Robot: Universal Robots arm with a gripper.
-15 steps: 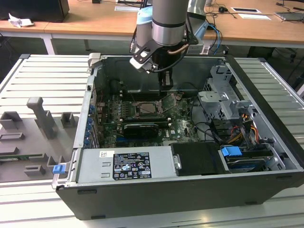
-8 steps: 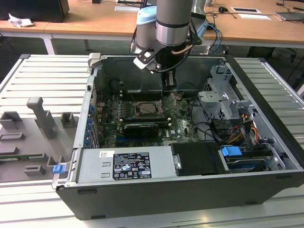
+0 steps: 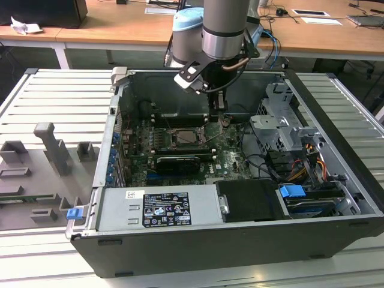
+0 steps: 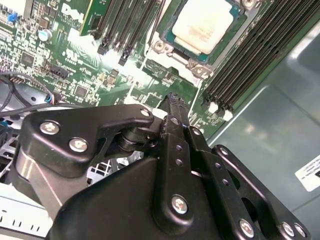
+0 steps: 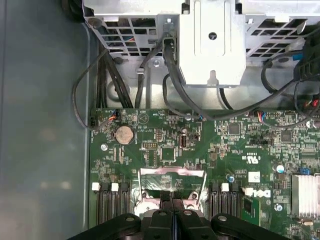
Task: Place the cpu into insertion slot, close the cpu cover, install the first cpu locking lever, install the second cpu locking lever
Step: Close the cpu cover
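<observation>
- A black sticker (image 3: 165, 209) crowded with small print and symbols is sitting on the power supply (image 3: 114, 210) in the exterior view.
- A white label (image 4: 310, 172) is sticking to the case wall in the second wrist view.
- There too, the cpu (image 4: 205, 22) is lying pale face up in the insertion slot (image 4: 159, 46).
- The first wrist view is showing the silver cpu cover (image 5: 172, 172), a coin cell (image 5: 124, 134) and the drive cage (image 5: 212, 40).
- The claw (image 4: 172, 97) is hanging just beside the slot, fingers pressed together, gripping nothing.
- The computer case (image 3: 180, 246) is resting on the ridged bench (image 3: 54, 102).
</observation>
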